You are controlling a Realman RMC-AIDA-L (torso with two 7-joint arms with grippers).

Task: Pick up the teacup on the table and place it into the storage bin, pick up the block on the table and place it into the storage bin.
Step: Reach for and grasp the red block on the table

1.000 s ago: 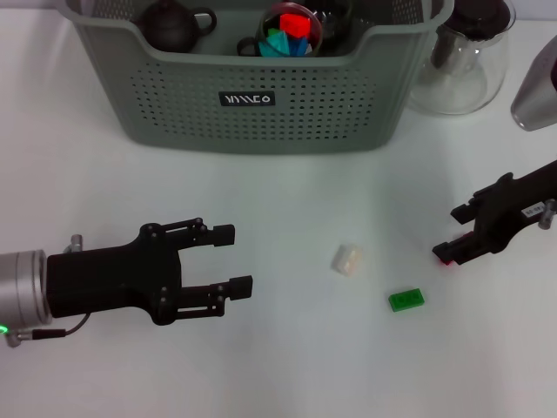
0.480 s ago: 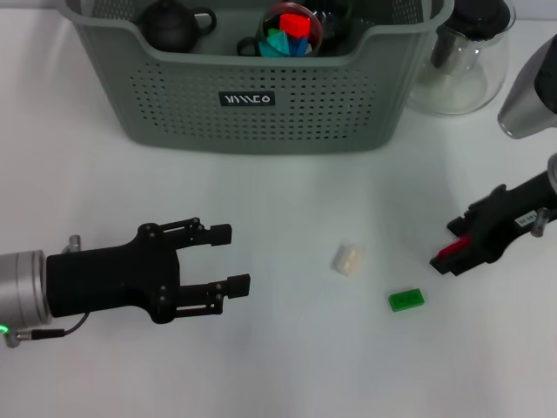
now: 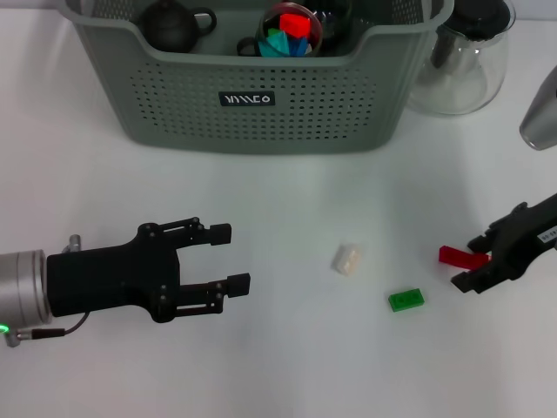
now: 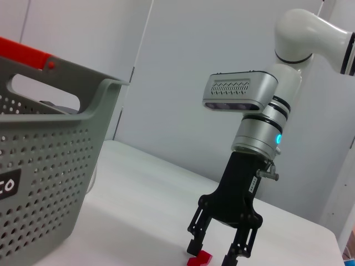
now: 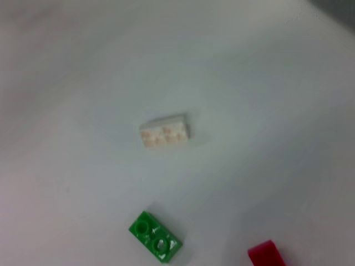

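- Head view: the storage bin (image 3: pixel 261 87) stands at the far side of the white table (image 3: pixel 287 366), with a dark teapot (image 3: pixel 174 22) and a cup of coloured blocks (image 3: pixel 291 30) inside it. A glass pot (image 3: pixel 461 61) sits just right of the bin. In front of the bin lie a white block (image 3: pixel 346 259), a green block (image 3: pixel 406 300) and a red block (image 3: pixel 461 256). The right gripper (image 3: pixel 474 261) is at the red block, fingers spread apart, the block between them. The left gripper (image 3: pixel 231 258) hovers well in front of the bin, fingers apart and empty.
- Left wrist view: the bin (image 4: pixel 50 160) fills the near side; beyond it the right gripper (image 4: pixel 213 250) points down with fingers parted around the red block (image 4: pixel 199 259) on the table (image 4: pixel 138 199).
- Right wrist view: the white block (image 5: pixel 165 132), green block (image 5: pixel 156 236) and red block (image 5: pixel 266 255) lie apart on the table (image 5: pixel 249 111).
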